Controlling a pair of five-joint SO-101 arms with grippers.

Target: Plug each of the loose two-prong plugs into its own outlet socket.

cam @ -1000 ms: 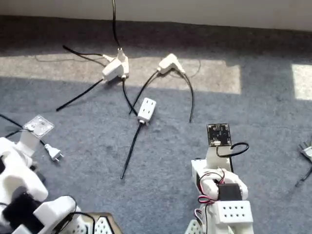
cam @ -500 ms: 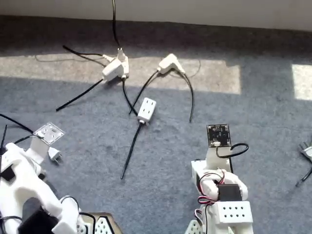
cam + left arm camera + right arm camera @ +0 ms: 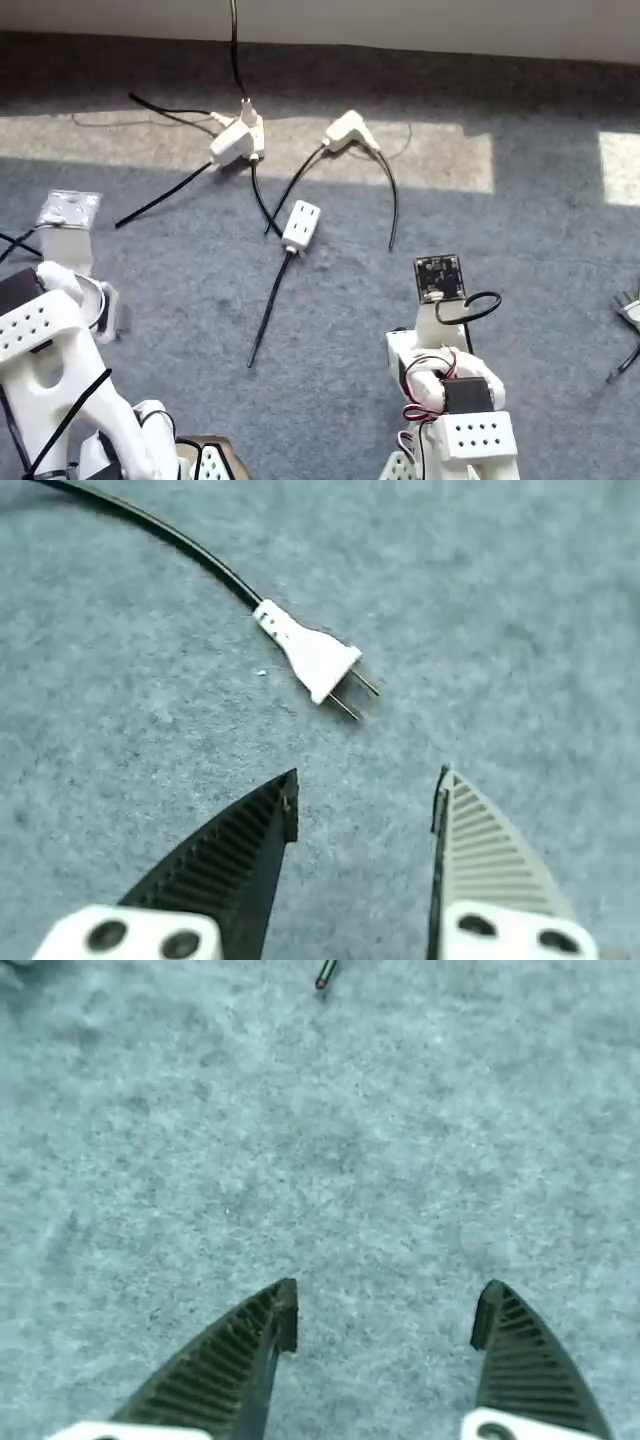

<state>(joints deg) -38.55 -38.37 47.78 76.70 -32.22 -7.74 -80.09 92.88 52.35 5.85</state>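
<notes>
Left gripper (image 3: 365, 780) is spread wide and holding nothing, low over the carpet (image 3: 120, 740) at the lower left of the high view. The plug (image 3: 315, 660) lies flat just ahead of its tips, long axis slanted across the gap, cord trailing away. Left arm's clearly nearer. Right gripper (image 3: 385, 1300), also spread, sits lower centre. Probably needs a wrist twist first.

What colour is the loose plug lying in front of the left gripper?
The plug is white, on a black cord; left wrist view shows it best.
</notes>
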